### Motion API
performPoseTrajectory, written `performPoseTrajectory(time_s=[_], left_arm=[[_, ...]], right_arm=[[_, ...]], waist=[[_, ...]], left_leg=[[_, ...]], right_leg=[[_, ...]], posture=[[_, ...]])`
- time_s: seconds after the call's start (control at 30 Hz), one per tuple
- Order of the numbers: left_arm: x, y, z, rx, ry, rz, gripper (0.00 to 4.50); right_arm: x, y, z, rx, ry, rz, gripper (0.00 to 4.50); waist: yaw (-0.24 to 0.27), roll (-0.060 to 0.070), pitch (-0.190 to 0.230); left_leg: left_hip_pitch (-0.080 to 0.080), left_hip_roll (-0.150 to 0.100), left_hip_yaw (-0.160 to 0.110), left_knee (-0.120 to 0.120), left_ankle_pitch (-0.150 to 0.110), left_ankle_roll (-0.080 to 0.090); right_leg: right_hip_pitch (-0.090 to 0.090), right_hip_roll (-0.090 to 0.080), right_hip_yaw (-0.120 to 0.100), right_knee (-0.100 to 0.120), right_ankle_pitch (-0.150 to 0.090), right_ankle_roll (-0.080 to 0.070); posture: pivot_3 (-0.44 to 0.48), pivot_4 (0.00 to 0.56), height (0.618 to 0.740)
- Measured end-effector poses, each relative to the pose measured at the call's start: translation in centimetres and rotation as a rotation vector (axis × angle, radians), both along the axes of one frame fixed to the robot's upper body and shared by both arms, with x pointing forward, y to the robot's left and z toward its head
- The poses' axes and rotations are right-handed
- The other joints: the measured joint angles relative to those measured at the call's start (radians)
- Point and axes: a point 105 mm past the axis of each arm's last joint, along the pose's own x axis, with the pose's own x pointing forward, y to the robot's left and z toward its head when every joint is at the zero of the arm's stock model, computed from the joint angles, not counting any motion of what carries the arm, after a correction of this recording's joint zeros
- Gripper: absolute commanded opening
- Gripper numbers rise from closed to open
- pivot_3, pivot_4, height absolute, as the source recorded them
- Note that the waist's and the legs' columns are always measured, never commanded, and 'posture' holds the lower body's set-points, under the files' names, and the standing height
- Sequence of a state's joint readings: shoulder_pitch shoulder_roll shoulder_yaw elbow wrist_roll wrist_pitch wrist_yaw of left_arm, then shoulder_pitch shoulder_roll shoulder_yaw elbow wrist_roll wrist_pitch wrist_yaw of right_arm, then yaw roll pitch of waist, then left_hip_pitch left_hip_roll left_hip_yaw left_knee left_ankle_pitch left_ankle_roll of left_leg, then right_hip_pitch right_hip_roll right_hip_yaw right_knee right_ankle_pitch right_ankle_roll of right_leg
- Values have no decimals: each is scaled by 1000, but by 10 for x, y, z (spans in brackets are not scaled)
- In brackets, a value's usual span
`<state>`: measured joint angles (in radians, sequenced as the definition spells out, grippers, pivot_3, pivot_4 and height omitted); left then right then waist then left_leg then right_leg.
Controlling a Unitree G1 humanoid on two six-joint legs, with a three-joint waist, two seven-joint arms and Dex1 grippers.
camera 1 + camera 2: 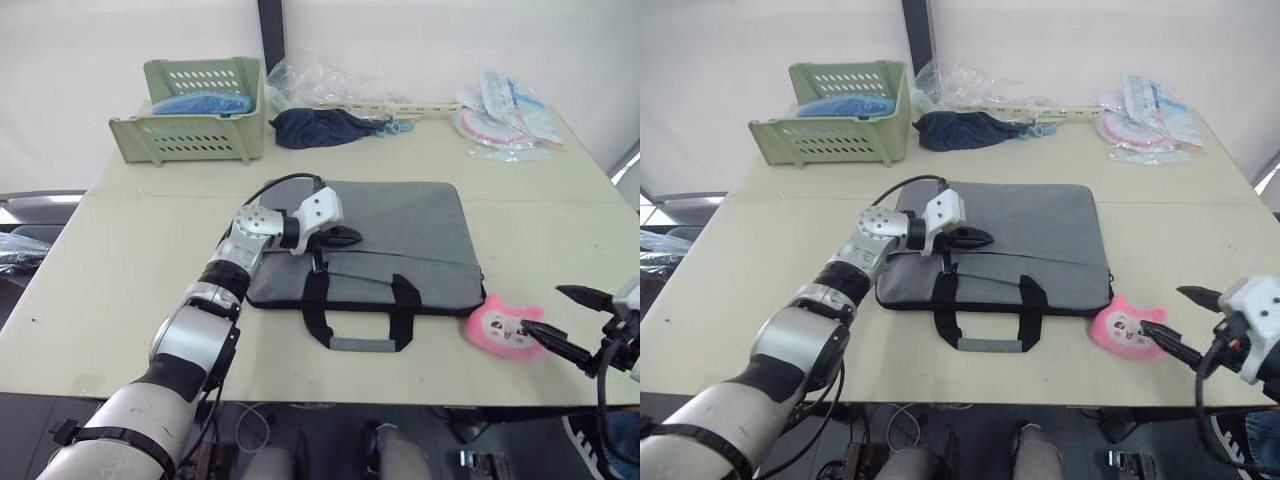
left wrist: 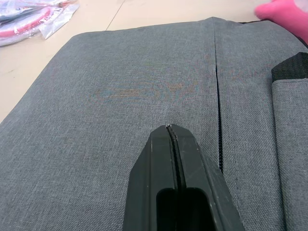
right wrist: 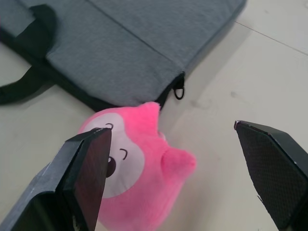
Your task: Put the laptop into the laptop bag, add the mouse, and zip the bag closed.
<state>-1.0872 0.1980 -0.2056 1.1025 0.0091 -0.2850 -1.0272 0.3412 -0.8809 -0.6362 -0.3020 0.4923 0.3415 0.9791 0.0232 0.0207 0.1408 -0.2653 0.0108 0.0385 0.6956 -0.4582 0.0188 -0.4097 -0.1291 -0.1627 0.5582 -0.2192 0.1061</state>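
The grey laptop bag (image 1: 400, 235) lies flat in the middle of the table, black handles (image 1: 360, 310) toward me. Its zip line (image 2: 217, 96) runs along the top, and the zipper pull (image 3: 179, 91) sits at the bag's right corner. My left gripper (image 1: 345, 236) rests on the bag's top near its left side, fingers (image 2: 185, 163) pressed shut with nothing between them. My right gripper (image 1: 562, 318) hangs open near the table's front right, its fingers either side of a pink plush toy (image 3: 139, 163). The laptop and the mouse are hidden or out of view.
A green basket (image 1: 190, 125) with something blue in it stands at the back left. A dark blue cloth (image 1: 320, 128) and clear plastic bags (image 1: 510, 115) lie along the back edge. The table's front edge runs just below the handles.
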Motion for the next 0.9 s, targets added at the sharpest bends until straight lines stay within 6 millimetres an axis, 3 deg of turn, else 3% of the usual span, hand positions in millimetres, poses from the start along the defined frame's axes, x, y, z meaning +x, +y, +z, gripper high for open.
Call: performPoseTrajectory(time_s=[0.2, 0.37, 0.5, 0.67, 0.8, 0.9], left_arm=[[0, -1, 0, -1, 1, -2, 0], [0, 0, -1, -1, 2, -1, 0], [-1, -2, -1, -3, 2, -6, 0], [-1, -1, -2, -3, 4, -4, 0], [-2, -1, -3, -4, 6, -4, 0], [-2, -1, -3, -4, 7, -4, 0]], right_arm=[[-10, 22, -1, -35, 2, 114, 4483], [-17, 33, -8, 177, 50, 53, 4483], [-21, 15, -16, 620, 71, -239, 4483], [-33, -2, -24, 790, 102, -420, 4483], [-45, -2, -37, 831, 182, -475, 4483], [-42, 2, -41, 854, 189, -484, 4483]], waist=[[2, 0, 0], [1, -2, -1], [4, 0, -2], [3, 3, -4], [2, 5, -5], [2, 5, -5]], left_leg=[[0, 0, 0, 0, 0, 0], [0, 1, -2, 1, 0, 0], [0, 1, -5, 1, -1, 0], [0, 1, -5, 1, -3, 2], [0, 1, -4, 1, -5, 3], [0, 1, -5, 1, -5, 4]], right_leg=[[0, 0, 0, 0, 0, 0], [0, 0, -1, 0, 0, 0], [0, -2, -1, 0, 0, 0], [-1, -1, 0, -1, 0, 0], [0, -1, 1, -2, 0, 0], [0, -1, 1, -2, 0, 0]], posture=[[0, 150, 740], [0, 150, 740], [0, 150, 740], [0, 150, 740], [0, 150, 740], [0, 150, 740]])
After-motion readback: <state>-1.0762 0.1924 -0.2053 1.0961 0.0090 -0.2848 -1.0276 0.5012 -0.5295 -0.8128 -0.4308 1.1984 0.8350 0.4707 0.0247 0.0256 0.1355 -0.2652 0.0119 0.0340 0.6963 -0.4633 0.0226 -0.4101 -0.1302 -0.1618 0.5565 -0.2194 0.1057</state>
